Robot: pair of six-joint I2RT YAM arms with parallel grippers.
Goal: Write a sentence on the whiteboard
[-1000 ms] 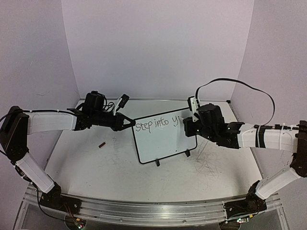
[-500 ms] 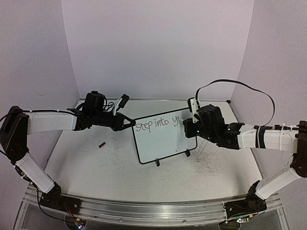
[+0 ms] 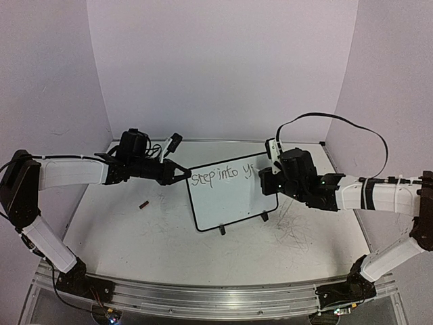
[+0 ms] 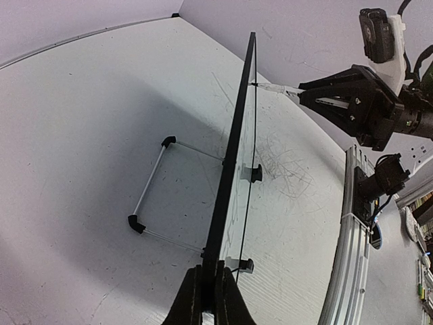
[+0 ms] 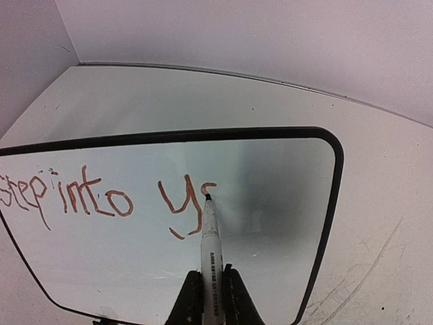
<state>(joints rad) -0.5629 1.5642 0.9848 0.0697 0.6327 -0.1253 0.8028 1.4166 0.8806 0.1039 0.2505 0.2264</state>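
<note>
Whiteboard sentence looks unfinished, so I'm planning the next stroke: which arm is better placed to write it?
Right. The right gripper is shut on the marker, tip on the whiteboard at the sentence's end. The left gripper is clamped on the board's edge.

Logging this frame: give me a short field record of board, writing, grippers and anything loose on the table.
whiteboard: standing on its feet
sentence: unfinished, reads "step into y" plus a started letter
left gripper: shut on the whiteboard's left edge
right gripper: shut on marker, tip on the board
loose item: small dark red piece, left of the board
</note>
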